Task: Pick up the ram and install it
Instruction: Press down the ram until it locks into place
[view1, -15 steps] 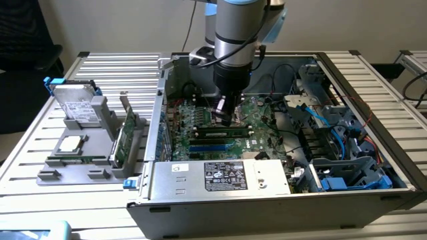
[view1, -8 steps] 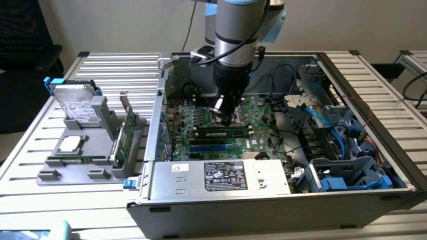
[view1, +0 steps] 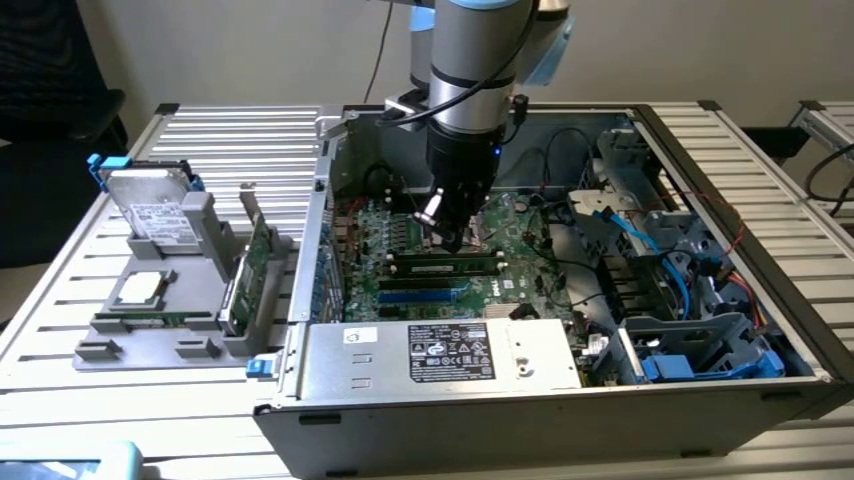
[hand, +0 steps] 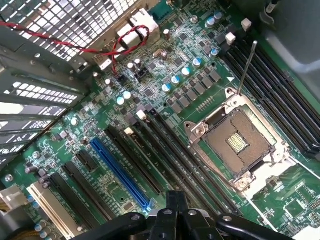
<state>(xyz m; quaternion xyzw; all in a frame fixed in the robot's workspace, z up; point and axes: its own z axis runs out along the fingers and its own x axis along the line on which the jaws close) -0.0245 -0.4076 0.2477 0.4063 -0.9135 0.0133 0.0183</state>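
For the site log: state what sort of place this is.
Probably a robotics lab bench set up for computer assembly: an open desktop PC case with its motherboard exposed, loose parts on a gray fixture tray, all on a slatted aluminium table.

One camera watches me from off to the side and above, taking in the open computer case (view1: 561, 300) and the table (view1: 240, 140). My wrist camera looks steeply down, close over the motherboard (hand: 165, 90). Both views share that board inside the case.
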